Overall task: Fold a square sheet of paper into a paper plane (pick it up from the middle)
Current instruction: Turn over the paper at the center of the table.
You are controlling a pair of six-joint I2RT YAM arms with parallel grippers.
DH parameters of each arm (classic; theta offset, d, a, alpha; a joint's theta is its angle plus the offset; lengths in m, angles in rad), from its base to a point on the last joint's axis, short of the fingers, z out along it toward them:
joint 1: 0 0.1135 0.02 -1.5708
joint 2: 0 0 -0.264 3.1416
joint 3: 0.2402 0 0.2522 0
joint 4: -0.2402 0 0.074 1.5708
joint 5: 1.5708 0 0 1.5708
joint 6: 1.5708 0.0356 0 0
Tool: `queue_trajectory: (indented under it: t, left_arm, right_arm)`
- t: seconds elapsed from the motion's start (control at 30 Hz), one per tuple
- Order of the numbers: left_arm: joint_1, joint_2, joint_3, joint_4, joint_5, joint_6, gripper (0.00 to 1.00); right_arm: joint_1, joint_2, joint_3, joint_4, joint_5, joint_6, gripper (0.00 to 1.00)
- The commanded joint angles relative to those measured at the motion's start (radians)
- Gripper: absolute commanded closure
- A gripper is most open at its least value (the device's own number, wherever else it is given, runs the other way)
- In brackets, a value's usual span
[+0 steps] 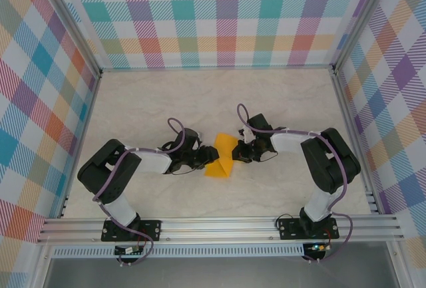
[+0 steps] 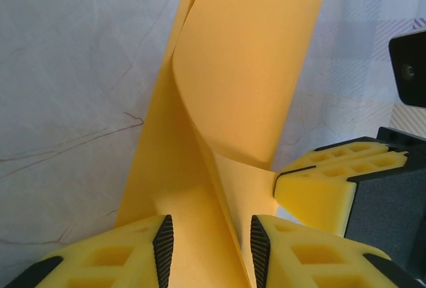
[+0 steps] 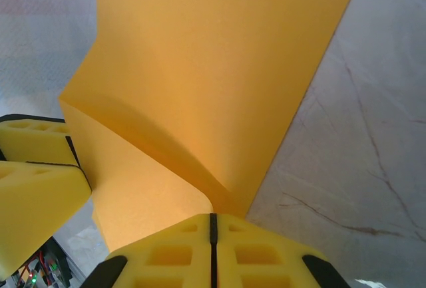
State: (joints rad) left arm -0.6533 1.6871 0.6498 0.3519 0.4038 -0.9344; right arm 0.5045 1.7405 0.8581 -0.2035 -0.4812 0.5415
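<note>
The square sheet of paper (image 1: pixel 221 157) is orange-yellow and sits mid-table between both grippers, bent upward rather than lying flat. In the left wrist view the sheet (image 2: pixel 246 68) curls over itself, and a raised crease runs down between my left gripper's (image 2: pixel 211 248) jaws, which stand apart on either side of it. My right gripper (image 3: pixel 213 225) is shut on the right side of the sheet (image 3: pixel 219 68), lifting a flap. The right gripper's yellow fingers (image 2: pixel 326 188) sit close beside the left jaws. From above, the left gripper (image 1: pixel 204 157) and right gripper (image 1: pixel 238 149) face each other across the paper.
The pale marbled tabletop (image 1: pixel 200 102) is walled by checkered panels (image 1: pixel 219 15) on three sides. An aluminium rail (image 1: pixel 219 225) carrying both arm bases runs along the near edge. The left gripper's fingers (image 3: pixel 36 181) crowd the right wrist view's left side.
</note>
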Motion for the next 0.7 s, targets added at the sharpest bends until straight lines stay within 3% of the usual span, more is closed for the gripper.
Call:
queue_trajectory:
  t: [0.0,0.2,0.37,0.5,0.67]
  left_arm:
    - [-0.015,0.023,0.031,0.03,0.016,-0.01,0.64]
    - [-0.017,0.035,0.067,0.006,0.017,0.004,0.7]
    - [-0.017,0.055,0.086,-0.006,0.016,0.014,0.81]
    - [-0.017,0.06,0.098,-0.027,0.006,0.039,0.89]
    - [-0.017,0.019,0.137,-0.132,-0.041,0.13,0.93]
  right_arm:
    - [-0.007,-0.011,-0.014,0.008,-0.016,-0.001,0.92]
    - [-0.007,-0.014,-0.017,0.009,-0.017,-0.003,0.91]
    - [-0.007,-0.037,-0.021,-0.001,-0.003,-0.002,0.86]
    - [-0.007,-0.1,-0.008,-0.07,0.055,-0.003,0.71]
    - [-0.009,-0.262,0.0,-0.181,0.209,0.007,0.36]
